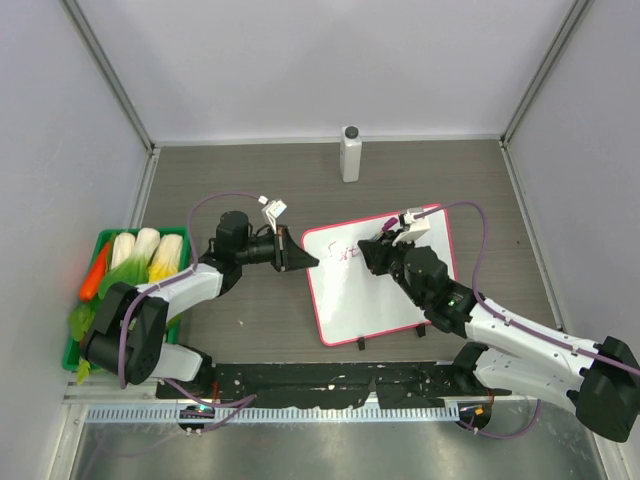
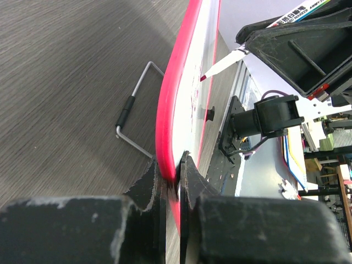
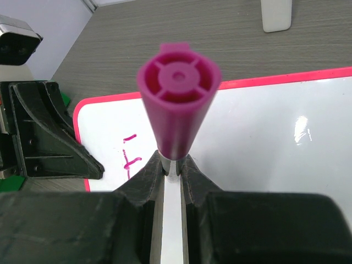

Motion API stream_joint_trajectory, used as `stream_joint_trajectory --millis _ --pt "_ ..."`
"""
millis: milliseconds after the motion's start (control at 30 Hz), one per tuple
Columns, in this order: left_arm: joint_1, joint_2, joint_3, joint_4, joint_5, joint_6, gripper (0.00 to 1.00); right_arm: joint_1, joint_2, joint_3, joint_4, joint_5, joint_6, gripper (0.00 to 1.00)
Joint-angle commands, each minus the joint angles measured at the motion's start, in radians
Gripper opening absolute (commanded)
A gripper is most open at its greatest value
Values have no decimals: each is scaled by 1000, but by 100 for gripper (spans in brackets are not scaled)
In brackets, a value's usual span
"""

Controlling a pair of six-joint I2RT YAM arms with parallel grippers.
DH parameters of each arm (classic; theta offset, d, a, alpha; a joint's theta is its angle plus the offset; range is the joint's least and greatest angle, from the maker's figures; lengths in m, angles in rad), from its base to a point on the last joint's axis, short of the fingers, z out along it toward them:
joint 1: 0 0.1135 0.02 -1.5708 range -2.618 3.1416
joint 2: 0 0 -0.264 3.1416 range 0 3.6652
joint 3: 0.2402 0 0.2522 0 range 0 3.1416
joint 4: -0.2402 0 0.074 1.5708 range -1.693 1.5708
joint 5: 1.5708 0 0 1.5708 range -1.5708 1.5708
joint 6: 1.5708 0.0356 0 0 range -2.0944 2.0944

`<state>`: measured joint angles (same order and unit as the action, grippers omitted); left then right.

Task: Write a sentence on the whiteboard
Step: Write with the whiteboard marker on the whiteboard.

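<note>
The whiteboard (image 1: 385, 290) with a pink-red frame lies mid-table, tilted. My left gripper (image 1: 300, 260) is shut on its left frame edge; the left wrist view shows the jaws pinching the red frame (image 2: 170, 110). My right gripper (image 1: 385, 240) is shut on a marker (image 1: 413, 221) over the board's upper left part. In the right wrist view the marker's magenta end (image 3: 177, 104) points at the camera. Its tip (image 2: 220, 66) is at the board surface. Of the sentence, only a few pink strokes (image 3: 131, 157) like an "F" show in the right wrist view; the top view (image 1: 345, 253) shows a few more.
A white bottle (image 1: 350, 153) stands at the back centre. A green tray of vegetables (image 1: 130, 270) sits at the left wall. A wire stand foot (image 2: 135, 110) sticks out behind the board. Enclosure walls close three sides.
</note>
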<state>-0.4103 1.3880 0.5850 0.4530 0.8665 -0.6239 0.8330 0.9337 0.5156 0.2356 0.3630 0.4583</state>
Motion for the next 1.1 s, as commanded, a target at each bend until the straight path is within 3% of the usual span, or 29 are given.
stream_joint_trajectory --millis 0,1067 --pt "-27 13 -11 -71 -72 165 0 -3 -1 -6 -50 24 -9 1" --pt "-25 3 -10 -79 -78 168 0 -3 17 67 -87 114 -56 1"
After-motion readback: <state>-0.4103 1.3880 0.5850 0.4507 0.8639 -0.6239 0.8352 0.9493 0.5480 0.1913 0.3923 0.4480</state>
